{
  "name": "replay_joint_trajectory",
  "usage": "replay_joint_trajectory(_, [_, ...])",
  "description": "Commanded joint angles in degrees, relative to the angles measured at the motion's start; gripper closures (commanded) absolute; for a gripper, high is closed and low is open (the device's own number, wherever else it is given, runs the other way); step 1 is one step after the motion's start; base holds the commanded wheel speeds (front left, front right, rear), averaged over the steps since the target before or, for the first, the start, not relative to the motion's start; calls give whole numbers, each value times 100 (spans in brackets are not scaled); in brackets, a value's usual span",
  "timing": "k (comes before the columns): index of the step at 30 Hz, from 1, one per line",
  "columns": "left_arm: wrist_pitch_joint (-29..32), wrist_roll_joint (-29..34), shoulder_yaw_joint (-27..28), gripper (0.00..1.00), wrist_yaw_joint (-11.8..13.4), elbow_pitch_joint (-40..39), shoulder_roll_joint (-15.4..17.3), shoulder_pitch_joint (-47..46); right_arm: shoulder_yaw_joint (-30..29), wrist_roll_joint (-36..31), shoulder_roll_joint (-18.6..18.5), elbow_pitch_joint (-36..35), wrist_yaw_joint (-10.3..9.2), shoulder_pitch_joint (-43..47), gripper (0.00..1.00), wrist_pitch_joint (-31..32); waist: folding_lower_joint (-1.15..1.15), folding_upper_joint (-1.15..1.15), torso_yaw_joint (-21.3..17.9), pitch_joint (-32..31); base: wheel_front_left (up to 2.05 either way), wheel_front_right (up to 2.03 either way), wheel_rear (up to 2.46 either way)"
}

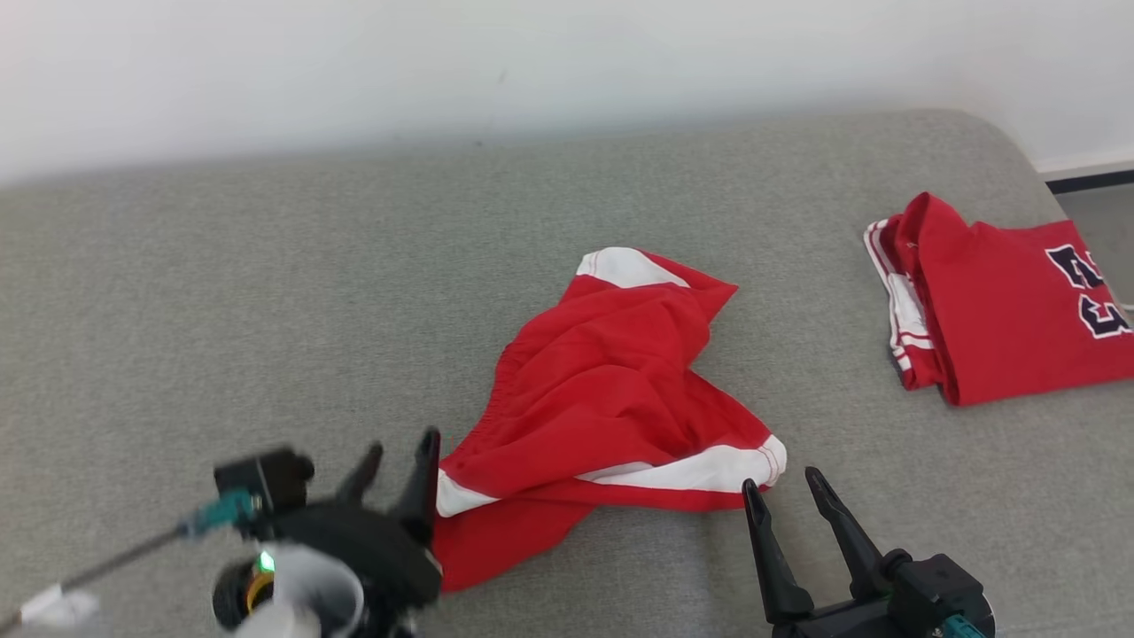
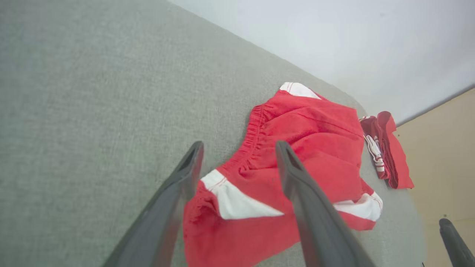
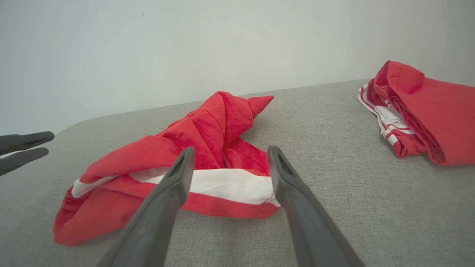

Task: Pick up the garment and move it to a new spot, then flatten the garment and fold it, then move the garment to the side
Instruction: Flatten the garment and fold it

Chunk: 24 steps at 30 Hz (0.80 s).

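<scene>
Left end effector [image 1: 403, 443] gapes beside left edge of garment [image 1: 602, 399].

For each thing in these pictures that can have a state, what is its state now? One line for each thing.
shorts: crumpled, not folded, lying on the grey surface
shirt: folded, lying at the right side
left gripper: open, holding nothing, at the shorts' near edge
right gripper: open, holding nothing, just short of the shorts' white band
</scene>
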Motion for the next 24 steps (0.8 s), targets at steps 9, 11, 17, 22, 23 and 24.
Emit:
replay_joint_trajectory(9, [1238, 599, -688, 0, 43, 1479, -11, -1819, 100, 38, -2, -3, -13, -159, 0, -7, 0, 0, -703, 296, 0, 0, 0])
replay_joint_trajectory(11, [1438, 744, -869, 0, -9, 1891, 13, -2114, 131, 67, -2, -12, -13, -201, 0, -7, 0, 0, -876, 367, 0, 0, 0])
replay_joint_trajectory(17, [1956, 942, -1207, 0, -130, 2744, -16, -2583, 96, 171, 0, -36, -13, -175, 0, -7, 0, 0, -1212, 493, 0, 0, 0])
replay_joint_trajectory(22, [2023, 965, -1231, 0, -4, 3184, -85, -2770, 156, 253, -1, -68, -13, -198, 0, -7, 0, 0, -1324, 556, 0, 0, 0])
replay_joint_trajectory(23, [2032, 931, -1222, 0, -15, 3240, -112, -2803, 164, 258, -1, -69, -13, -206, 0, -7, 0, 0, -1335, 567, 0, 0, 0])
replay_joint_trajectory(24, [2042, 897, -1202, 0, -40, 3295, -144, -2835, 167, 266, -1, -73, -13, -217, 0, -7, 0, 0, -1344, 576, 0, 0, 0])
